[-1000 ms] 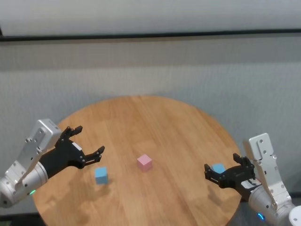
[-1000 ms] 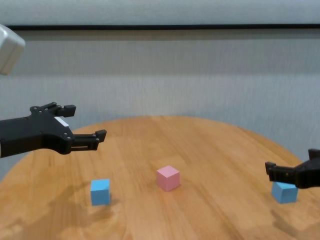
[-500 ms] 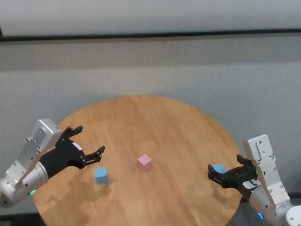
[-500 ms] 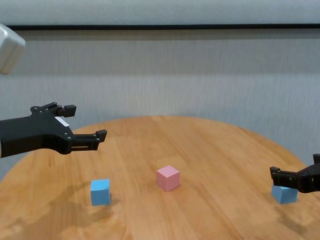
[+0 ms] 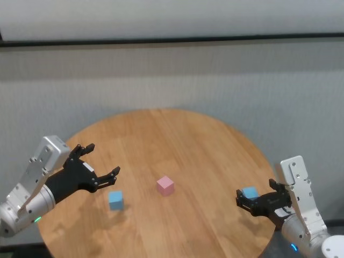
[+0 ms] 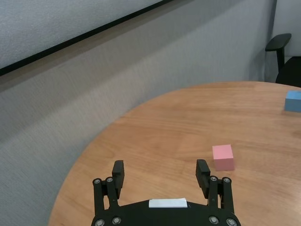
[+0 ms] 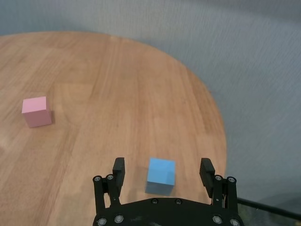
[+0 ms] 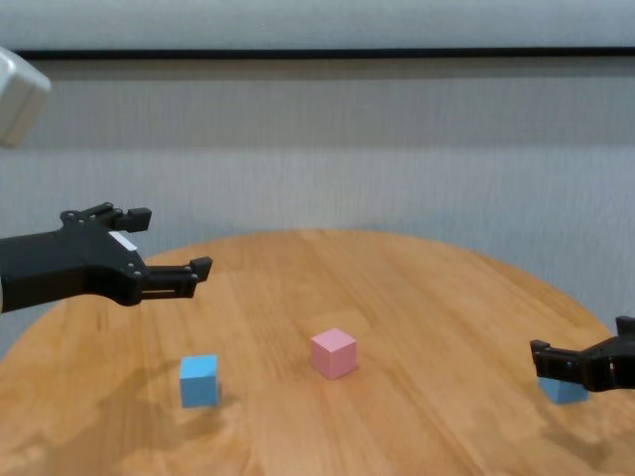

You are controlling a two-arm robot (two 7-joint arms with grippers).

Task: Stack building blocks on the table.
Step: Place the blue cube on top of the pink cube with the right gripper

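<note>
- Pink, and sitting near the middle of the round wooden surface [image 5: 161, 140], the pink block [image 5: 165, 185] is our landmark; nothing is stacked yet and all three cubes lie apart.
- To its left lies the left blue block [image 5: 115, 200]; well to its right, near the rim, lies the right blue block [image 5: 249, 192].
- Our right hand [image 5: 257, 199] is low at that right blue block, fingers spread wide and empty; from the wrist view the cube sits between the two fingers without touching either.
- Our left hand [image 5: 99, 167] hovers above the surface, up and to the left of the pink block and over the left blue block, also wide open and holding nothing.
- We judge the cubes to be light, stiff and matte, so not slippery and unlikely to be harmed by a firm pinch.
- We would take each one by two opposite flat side faces, about mid-height, with the fingers square to the faces so it does not twist.
- Being so light, a cube could skate on the planks if one finger lands first.
</note>
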